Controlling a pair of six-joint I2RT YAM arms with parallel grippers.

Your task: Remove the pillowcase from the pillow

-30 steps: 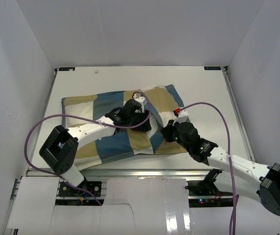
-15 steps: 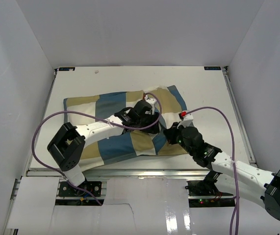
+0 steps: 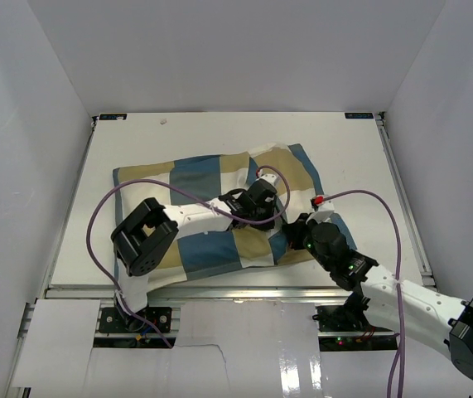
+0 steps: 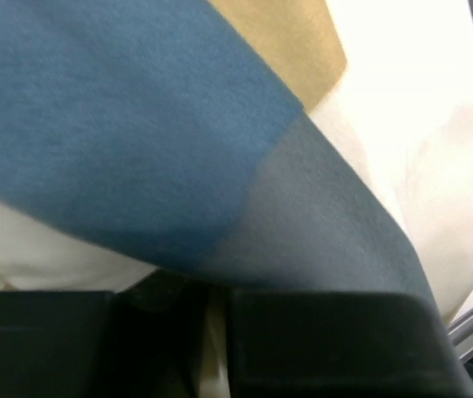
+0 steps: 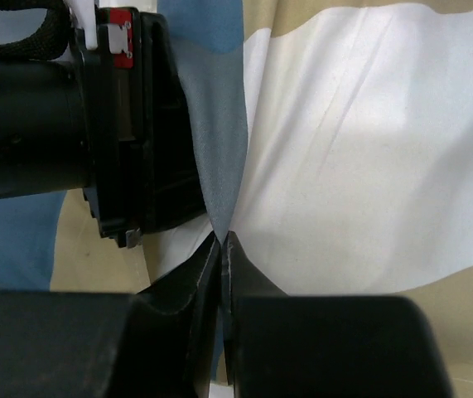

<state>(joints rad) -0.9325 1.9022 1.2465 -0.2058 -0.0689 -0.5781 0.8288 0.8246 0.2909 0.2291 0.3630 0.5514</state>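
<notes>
– Why is the right gripper (image 3: 300,234) nipping that edge?

– Its fingers are pressed together on a fold of the pillowcase (image 3: 195,174) near its right corner, I'd say to drag the cover sideways. The left gripper (image 3: 258,204) sits on the cloth just beside it, probably pinning or feeling for what's inside. Cloth drapes over its fingers, and they're almost closed.

– And the pillow?

– I can't pick it out. I reckon it's still inside the case, lying mid-table (image 3: 137,137).

– Anything changed from a second ago?

– The whole case has shifted slightly right, the left arm has reached further across, and the right has pulled back nearer its base
</notes>
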